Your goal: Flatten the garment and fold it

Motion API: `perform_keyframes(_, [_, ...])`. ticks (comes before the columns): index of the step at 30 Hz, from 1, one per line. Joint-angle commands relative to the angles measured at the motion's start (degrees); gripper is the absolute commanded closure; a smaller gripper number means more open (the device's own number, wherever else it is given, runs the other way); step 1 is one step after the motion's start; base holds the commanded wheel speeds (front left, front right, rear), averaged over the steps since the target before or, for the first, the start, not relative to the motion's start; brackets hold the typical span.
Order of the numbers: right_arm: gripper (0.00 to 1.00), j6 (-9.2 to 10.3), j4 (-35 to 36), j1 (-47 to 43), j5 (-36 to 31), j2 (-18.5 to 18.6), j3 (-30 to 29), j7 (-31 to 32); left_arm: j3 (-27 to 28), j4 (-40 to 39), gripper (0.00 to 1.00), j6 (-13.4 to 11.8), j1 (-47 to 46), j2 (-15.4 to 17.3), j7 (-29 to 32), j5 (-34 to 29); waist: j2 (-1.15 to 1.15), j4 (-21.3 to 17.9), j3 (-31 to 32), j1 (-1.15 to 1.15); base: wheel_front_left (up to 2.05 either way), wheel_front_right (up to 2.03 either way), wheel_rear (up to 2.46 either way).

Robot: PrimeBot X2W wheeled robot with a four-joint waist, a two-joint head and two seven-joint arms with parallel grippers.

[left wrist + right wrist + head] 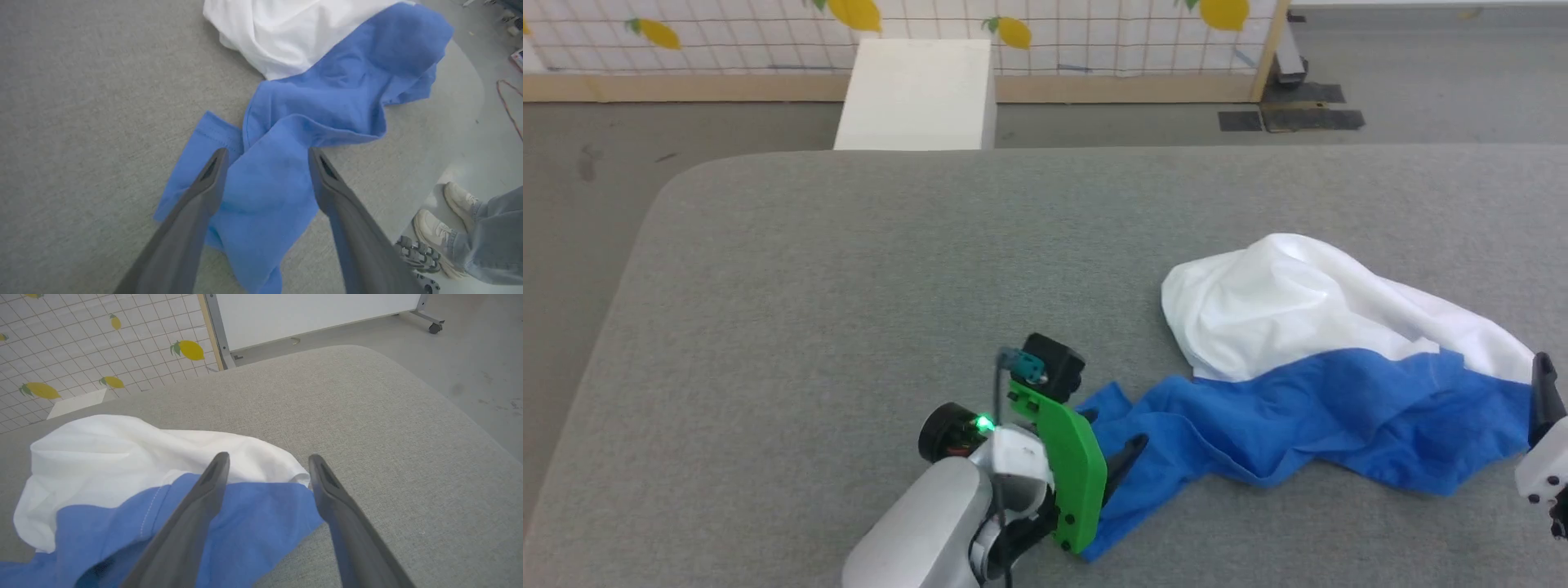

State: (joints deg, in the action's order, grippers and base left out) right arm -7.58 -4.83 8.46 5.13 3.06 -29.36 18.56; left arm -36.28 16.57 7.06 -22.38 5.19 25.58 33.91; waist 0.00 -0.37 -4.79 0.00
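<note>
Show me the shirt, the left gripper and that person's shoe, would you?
garment (1282, 302), head view, white body panel.
left gripper (266, 150), left wrist view, midway between its open fingertips.
person's shoe (431, 230), left wrist view, upper of the nearer shoe.

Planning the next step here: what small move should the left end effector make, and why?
Probably lower the left end effector and close on the bright-blue sleeve of the soft white knit shirt: its open fingers straddle that bunched sleeve on the grey fabric table.

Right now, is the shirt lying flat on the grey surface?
No: the shirt is bunched, its white body humped over crumpled blue sleeves.
</note>
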Motion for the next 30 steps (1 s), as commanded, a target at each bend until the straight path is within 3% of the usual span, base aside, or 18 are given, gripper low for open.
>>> perform_keyframes(1, [0.00, 0.09, 0.32, -0.95, 0.40, -0.14, -0.13, -0.42, -1.24, 2.15, 0.00, -0.12, -1.50, 0.62, 2.04, -1.17, 0.00, -2.27, -1.22, 0.00, 0.00, 0.00, 0.00])
perform_keyframes(7, [0.00, 0.09, -0.15, -2.18, 1.42, -0.17, -0.34, -0.89, -6.88, 8.90, 0.00, -0.43, -2.88, 1.00, 5.36, -6.00, 0.00, -5.13, -3.29, 0.00, 0.00, 0.00, 0.00])
perform_keyframes(11, [0.00, 0.09, -0.20, -2.71, 1.64, -0.17, -0.47, -1.42, -9.71, 12.15, 0.00, -0.08, -2.32, 0.73, 6.76, -5.90, 0.00, -5.91, -4.32, 0.00, 0.00, 0.00, 0.00])
perform_keyframes(13, [0.00, 0.09, -0.50, -2.79, 1.66, -0.17, -0.55, -1.75, -10.40, 13.01, 1.00, 0.06, -2.35, 0.65, 6.50, -5.48, 0.00, -5.97, -4.59, 0.00, 0.00, 0.00, 0.00])
perform_keyframes(16, [0.00, 0.09, -1.04, -2.93, 1.74, -0.17, -0.35, -2.12, -9.17, 13.20, 1.00, 0.14, -2.46, 0.36, 4.39, -3.57, 0.00, -5.64, -4.62, 0.00, 0.00, 0.00, 0.00])
perform_keyframes(20, [0.00, 0.09, -2.04, -2.87, 1.86, -0.18, -0.05, -2.59, -2.46, 10.57, 1.00, -1.54, -3.42, -0.11, -2.25, 0.83, 0.00, -4.40, -4.11, 0.00, 0.00, 0.00, 0.00])
perform_keyframes(25, [0.00, 0.09, -2.37, -2.94, 1.08, -0.18, 0.47, -2.73, 9.89, 5.54, 1.00, -7.83, -5.80, 3.33, -11.57, 4.22, 0.00, -2.02, -2.94, 0.00, 0.00, 0.00, 0.00])
perform_keyframes(30, [0.00, 0.09, -2.66, -2.67, 0.72, -0.18, 1.48, -2.69, 21.89, 4.48, 1.00, -14.59, -4.35, 9.91, -17.36, 6.91, 0.00, -0.39, -2.18, 0.00, 0.00, 0.00, 0.00])
